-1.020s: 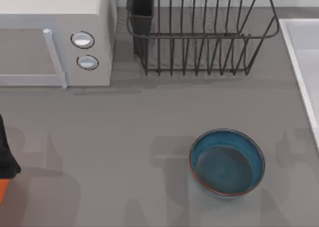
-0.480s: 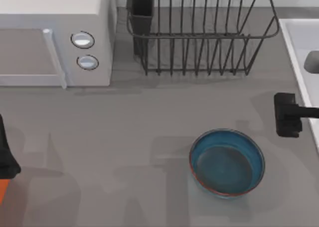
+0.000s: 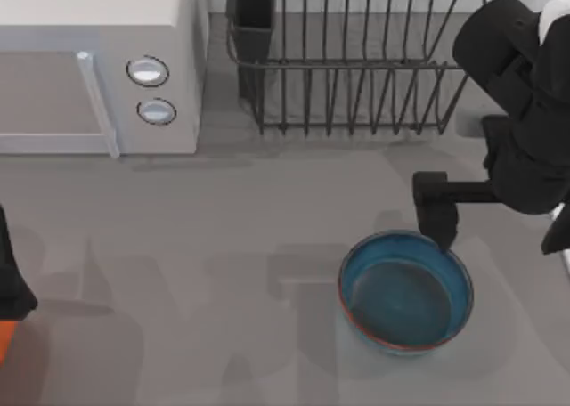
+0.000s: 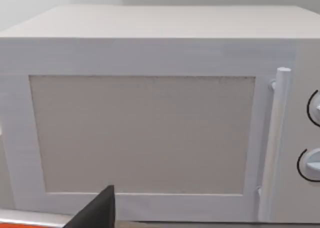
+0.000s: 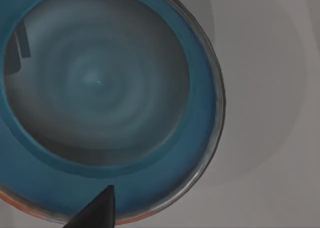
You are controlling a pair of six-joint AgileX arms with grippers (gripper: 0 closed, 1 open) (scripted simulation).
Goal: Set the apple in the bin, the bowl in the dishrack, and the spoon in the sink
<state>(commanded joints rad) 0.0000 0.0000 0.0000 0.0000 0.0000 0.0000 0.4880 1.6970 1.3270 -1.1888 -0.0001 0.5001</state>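
The blue bowl [image 3: 405, 290] with its reddish rim stands upright on the grey table right of centre, and nothing lies in it. My right gripper [image 3: 436, 212] hangs over the bowl's far rim, reaching in from the right. The right wrist view looks straight down into the bowl [image 5: 100, 98]. The dark wire dishrack [image 3: 356, 68] stands at the back with its cutlery cup [image 3: 254, 19] at its left corner. My right arm covers most of the sink at the right edge. The apple, the spoon and the bin are out of view.
A white microwave [image 3: 98, 59] with two round knobs fills the back left and faces the left wrist camera [image 4: 150, 128]. My left arm [image 3: 9, 281] stays parked at the left edge, beside something orange [image 3: 4, 344] that I cannot identify. Open table lies left of the bowl.
My right arm has come in from the right edge and moved left, so its gripper now hangs over the bowl's far rim. The bowl and the left arm have not moved.
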